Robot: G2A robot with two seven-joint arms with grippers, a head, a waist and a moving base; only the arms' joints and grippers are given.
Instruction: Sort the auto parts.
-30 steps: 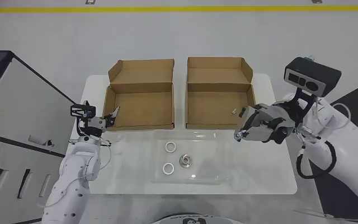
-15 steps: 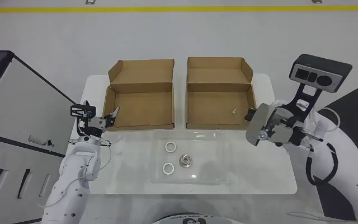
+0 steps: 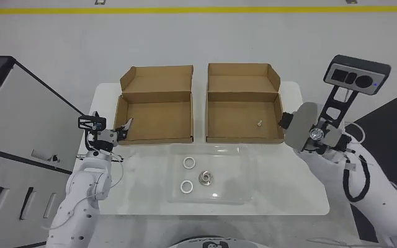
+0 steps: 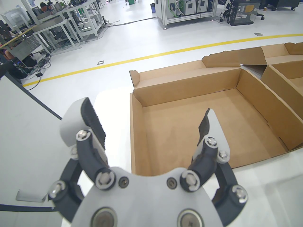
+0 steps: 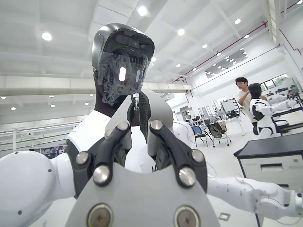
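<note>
Being pinched at the closed tips of the right tool (image 5: 137, 103), a small screw (image 5: 135, 100), left tool (image 4: 148, 111) held spread, cardboard box (image 4: 189, 83) just ahead of it.

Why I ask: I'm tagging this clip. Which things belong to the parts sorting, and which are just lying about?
Job: left box; right box with a small screw in it; clear tray holding upper ring, lower ring and metal hub; right gripper, shut on a threaded part; left gripper, open by the left box.
Lying about: grey cabinet beside the table; yellow floor line.
</note>
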